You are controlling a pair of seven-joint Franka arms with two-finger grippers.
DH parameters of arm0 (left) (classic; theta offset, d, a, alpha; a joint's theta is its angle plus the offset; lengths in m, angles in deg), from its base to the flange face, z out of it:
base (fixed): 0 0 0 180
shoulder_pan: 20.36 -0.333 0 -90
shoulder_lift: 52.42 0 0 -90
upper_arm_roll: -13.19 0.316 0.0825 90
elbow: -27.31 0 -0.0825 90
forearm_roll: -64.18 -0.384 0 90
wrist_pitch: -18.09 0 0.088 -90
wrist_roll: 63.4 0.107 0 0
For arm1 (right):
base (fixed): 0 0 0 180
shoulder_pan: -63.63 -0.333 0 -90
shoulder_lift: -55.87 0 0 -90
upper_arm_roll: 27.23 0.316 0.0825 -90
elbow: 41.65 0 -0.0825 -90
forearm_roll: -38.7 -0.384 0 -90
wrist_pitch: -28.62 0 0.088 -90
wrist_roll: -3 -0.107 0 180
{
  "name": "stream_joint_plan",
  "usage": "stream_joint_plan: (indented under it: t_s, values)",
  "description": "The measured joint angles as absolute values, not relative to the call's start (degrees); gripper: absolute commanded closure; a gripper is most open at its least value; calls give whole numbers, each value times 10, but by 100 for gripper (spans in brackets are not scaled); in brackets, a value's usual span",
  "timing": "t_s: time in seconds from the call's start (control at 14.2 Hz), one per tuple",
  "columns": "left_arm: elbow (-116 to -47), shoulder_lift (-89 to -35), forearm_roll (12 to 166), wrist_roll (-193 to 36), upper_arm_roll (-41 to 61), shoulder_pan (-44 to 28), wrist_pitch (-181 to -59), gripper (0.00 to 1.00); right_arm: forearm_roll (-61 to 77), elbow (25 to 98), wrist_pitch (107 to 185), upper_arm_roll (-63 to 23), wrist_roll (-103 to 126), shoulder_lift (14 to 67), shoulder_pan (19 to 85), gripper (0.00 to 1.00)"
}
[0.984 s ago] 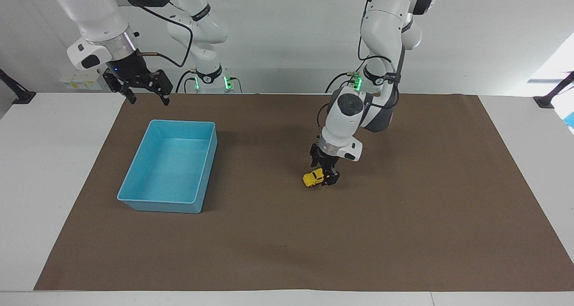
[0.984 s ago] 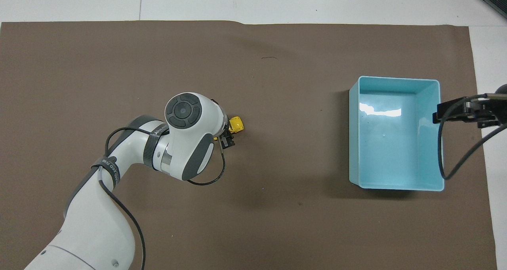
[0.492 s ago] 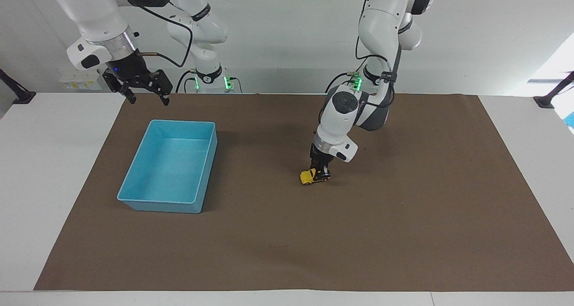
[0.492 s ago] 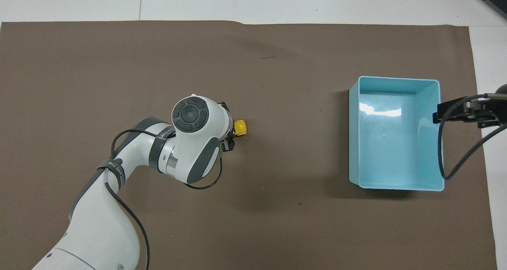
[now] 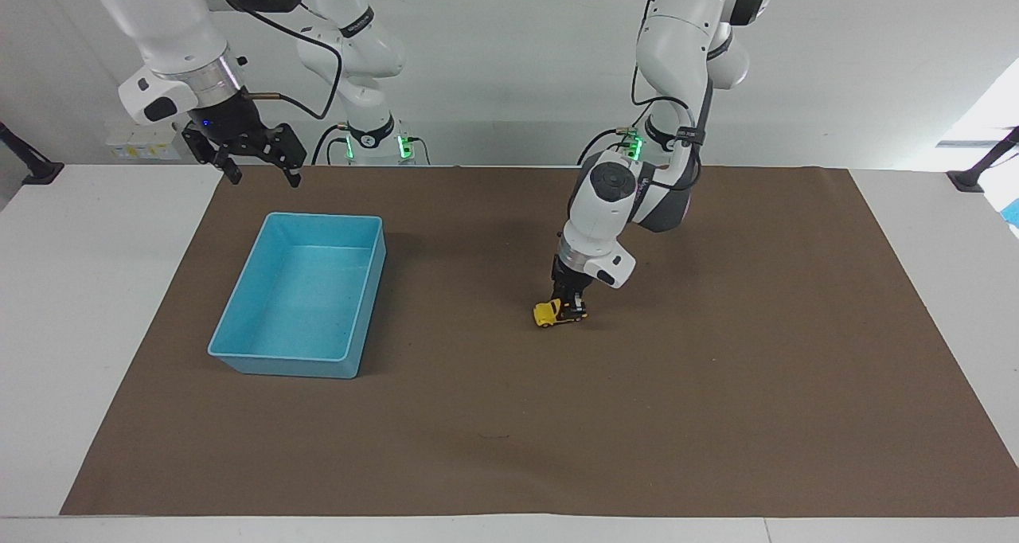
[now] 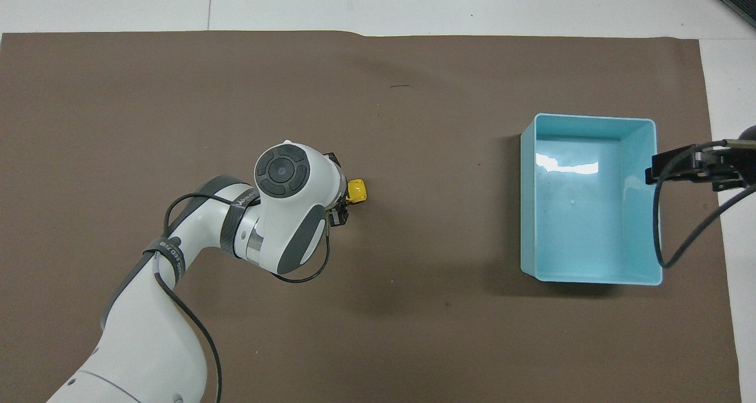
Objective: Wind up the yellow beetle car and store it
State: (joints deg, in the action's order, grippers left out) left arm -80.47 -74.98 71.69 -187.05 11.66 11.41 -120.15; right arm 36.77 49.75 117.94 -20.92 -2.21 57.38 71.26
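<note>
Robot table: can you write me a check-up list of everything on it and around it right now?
Surface: brown mat covers a white table; a small dark mark on the mat.
Job's things: yellow beetle car on the mat, mid-table; blue tray toward the right arm's end holds nothing.
Clutter: nothing seen.
Grippers: left gripper down at the car, shut on its rear end. Right gripper waits open in the air by the tray's outer long side.
Cables: black cables run along both arms, clear of the mat.
Surroundings: white wall; black clamp mounts at the table's ends.
</note>
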Motion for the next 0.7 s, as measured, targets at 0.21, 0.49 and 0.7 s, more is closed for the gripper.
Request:
stream_joint_plan:
  t_s: [0.21, 0.49, 0.7]
  values:
    - [-821, -737, 719, -1865, 119, 102, -1196, 97, 368, 497, 1179, -209, -22, 574, 713, 0]
    - [-849, -716, 726, -1823, 118, 64, -1177, 94, 368, 497, 1179, -209, -22, 574, 713, 0]
    - [-866, -700, 729, -1768, 118, 26, -1159, 92, 368, 497, 1179, -209, -22, 574, 713, 0]
